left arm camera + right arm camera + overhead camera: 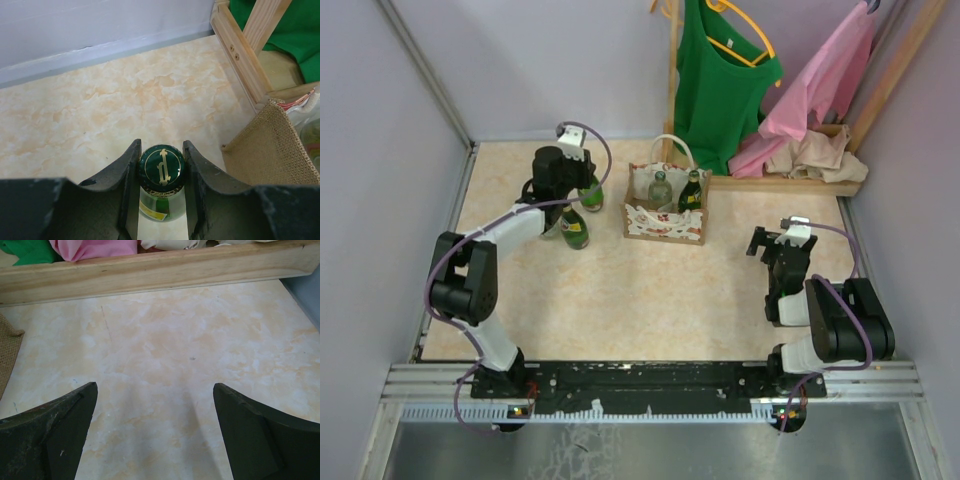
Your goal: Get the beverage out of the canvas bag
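While the left gripper (161,172) is clamped around the neck of a green glass bottle (161,192), its dark, rough-surfaced fingers (129,165) press on both sides just under the cap (161,166). That cap is round, dark green and ridged at the rim, with a gold ring and a gold letter like a "d" on top; a yellow label shows lower on the glass, its writing too small to read. From above, two green bottles with yellow labels (574,230) stand on the marbled beige table (650,290) beside this arm, left of the canvas bag (666,210). It is a small boxy cream bag with coarse woven cloth, white loop handles and a red-and-dark print, and it holds a clear bottle (661,189) and a dark green bottle (692,192), both upright. Behind it a pale wooden rack (790,182) carries a green top (720,80) and a pink garment (815,85). Well to the right, the right gripper (155,435) hangs over bare table, its fingers spread wide, holding nothing.
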Tool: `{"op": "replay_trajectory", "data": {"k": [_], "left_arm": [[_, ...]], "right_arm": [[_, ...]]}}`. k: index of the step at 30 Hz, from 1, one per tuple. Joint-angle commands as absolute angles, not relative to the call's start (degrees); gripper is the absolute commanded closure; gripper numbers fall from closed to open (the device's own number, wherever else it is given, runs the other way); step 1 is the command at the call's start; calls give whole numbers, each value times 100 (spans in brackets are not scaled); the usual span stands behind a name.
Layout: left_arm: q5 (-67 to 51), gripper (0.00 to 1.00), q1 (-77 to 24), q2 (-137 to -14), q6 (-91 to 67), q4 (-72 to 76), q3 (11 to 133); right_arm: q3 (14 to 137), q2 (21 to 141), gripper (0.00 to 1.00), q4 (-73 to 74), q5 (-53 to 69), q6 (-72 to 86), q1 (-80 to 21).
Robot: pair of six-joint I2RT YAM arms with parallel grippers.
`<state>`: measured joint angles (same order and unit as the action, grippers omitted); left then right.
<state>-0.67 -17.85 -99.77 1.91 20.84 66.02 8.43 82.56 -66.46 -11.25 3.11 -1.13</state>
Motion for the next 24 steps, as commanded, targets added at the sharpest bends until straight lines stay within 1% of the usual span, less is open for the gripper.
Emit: {"op": "replay_trajectory", "data": {"k": [1,6,13,17,19,20,24], "left_arm": [[-196,100,-1749,-9834,23,3518,6560],[-194,100,-1749,-9826,-37,3808,6320],[-144,89,-1758,-9885,-88,3743,6255],[-141,72,-1764,-9855,-127,3715,6193],[-118,59,-1765,-9840,-128,3673,6178],[-103,56,-1775,-9831,-129,3662,6159],[-27,51,-1784,-9776,-134,3648,6094]], "right_arm": [[1045,8271,1,-6961,-1154,241,-158],[1045,8271,1,-6961,-1153,246,-167],[1046,8271,1,-6961,-1152,244,-165],[1045,8268,1,-6961,-1159,246,-166],[1044,8270,1,-6961,-1154,246,-160],[1046,8266,1,-6961,-1158,245,-166],[1046,8271,1,-6961,-1156,246,-166]]}}
